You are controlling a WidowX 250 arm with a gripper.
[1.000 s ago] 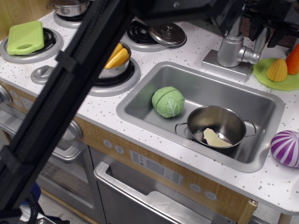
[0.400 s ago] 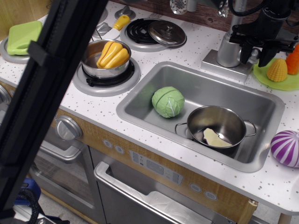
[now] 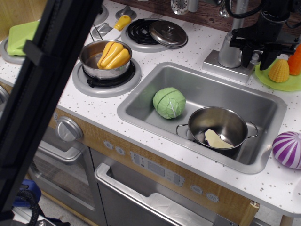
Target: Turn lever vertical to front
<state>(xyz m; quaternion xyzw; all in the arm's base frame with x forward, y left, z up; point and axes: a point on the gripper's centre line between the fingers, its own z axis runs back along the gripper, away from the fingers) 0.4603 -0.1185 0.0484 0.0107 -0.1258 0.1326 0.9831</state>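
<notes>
The silver faucet column (image 3: 230,49) stands on its square base (image 3: 221,64) behind the sink. Its short stub lever (image 3: 254,57) sticks out to the right and only partly shows between my fingers. My black gripper (image 3: 257,58) hangs down from the top right. Its jaws are spread, with one dark finger (image 3: 245,55) on each side of the lever. I cannot tell whether the pads touch it.
The sink (image 3: 141,101) holds a green cabbage (image 3: 169,102) and a steel pot (image 3: 221,127). A green plate (image 3: 282,84) with corn (image 3: 279,70) lies right of the faucet. A purple onion (image 3: 288,149) sits at front right. My black arm link (image 3: 42,94) crosses the left side.
The arm link has swung left, uncovering the stove. The gripper has come down from the top right onto the lever and shifted slightly right over the last half second.
</notes>
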